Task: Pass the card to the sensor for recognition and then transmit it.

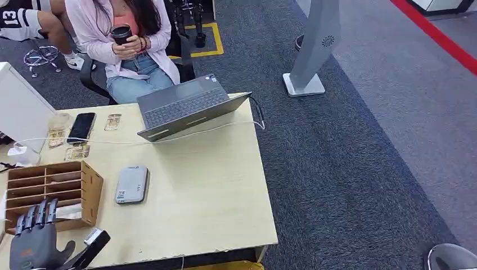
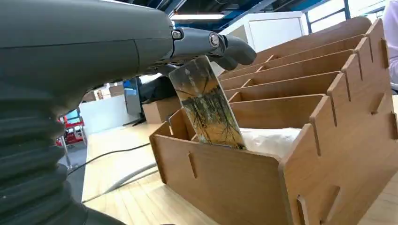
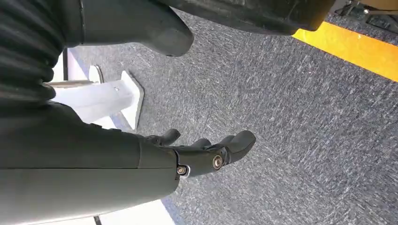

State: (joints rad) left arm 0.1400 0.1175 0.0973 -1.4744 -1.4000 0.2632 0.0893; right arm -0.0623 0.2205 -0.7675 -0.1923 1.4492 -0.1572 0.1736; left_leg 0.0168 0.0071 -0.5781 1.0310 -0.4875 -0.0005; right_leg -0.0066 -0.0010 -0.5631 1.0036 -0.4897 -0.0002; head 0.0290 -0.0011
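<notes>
Card, a glossy printed rectangle point(image 2: 206, 105), stood in the wooden slotted rack point(image 2: 281, 140), so we judged our left hand point(image 1: 35, 239), seemingly pinching its top, should lift straight.

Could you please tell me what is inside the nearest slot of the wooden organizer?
In the wooden organizer's nearest slot a card stands tilted, its top under the left hand's fingers, beside some crumpled white material. The front wall covers the card's lower end and the slot floor.
</notes>
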